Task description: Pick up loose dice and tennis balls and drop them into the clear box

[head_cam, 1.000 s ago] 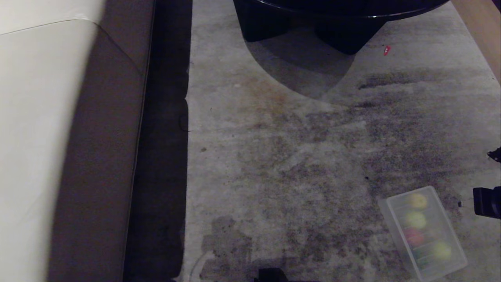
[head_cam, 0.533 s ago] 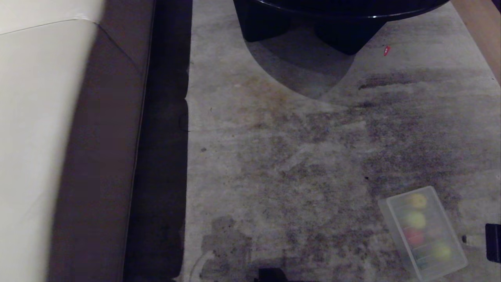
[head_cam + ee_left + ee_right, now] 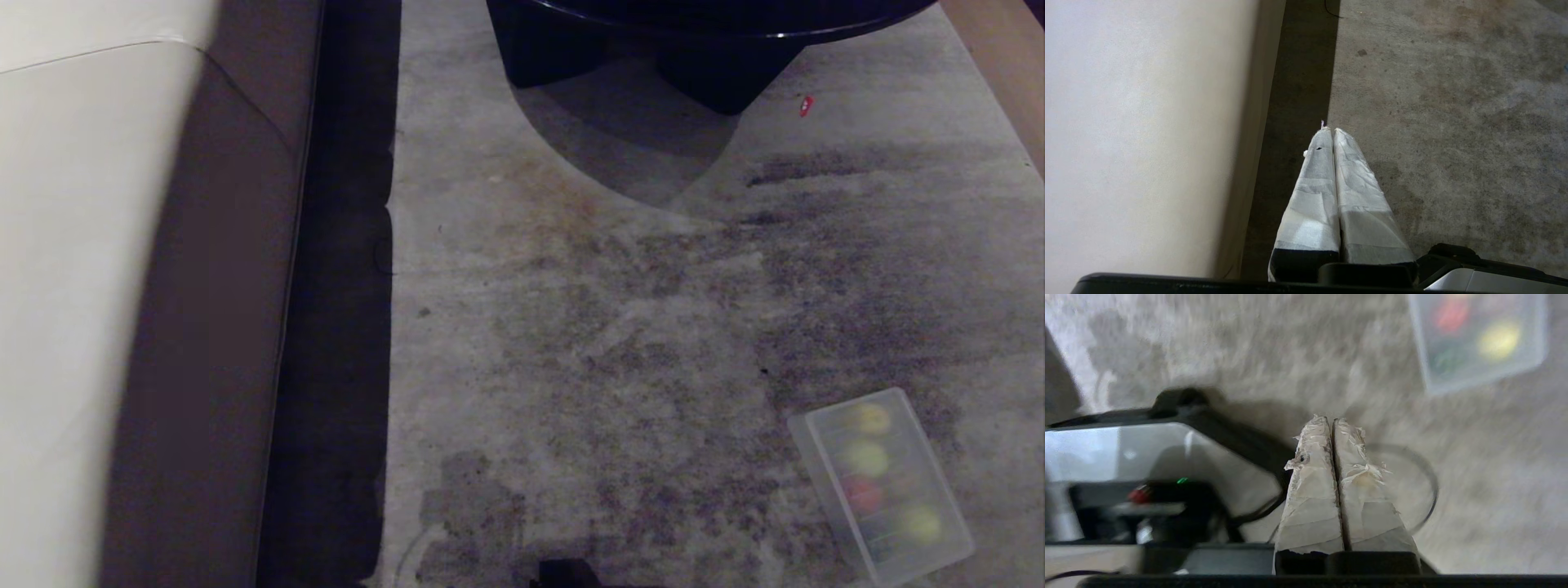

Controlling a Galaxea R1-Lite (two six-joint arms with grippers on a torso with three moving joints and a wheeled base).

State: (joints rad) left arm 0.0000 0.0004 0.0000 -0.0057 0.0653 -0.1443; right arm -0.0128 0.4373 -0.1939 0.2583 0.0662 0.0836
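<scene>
Several dice (image 3: 863,493) and tennis balls (image 3: 867,459) fill clear box (image 3: 939,457).

The carpet (image 3: 620,343) is viewed steeply from above in the head view, with the sofa (image 3: 73,286) at left. The sofa edge is seen closely from the left wrist view. The box (image 3: 882,482) is shared by head and right wrist views.
</scene>
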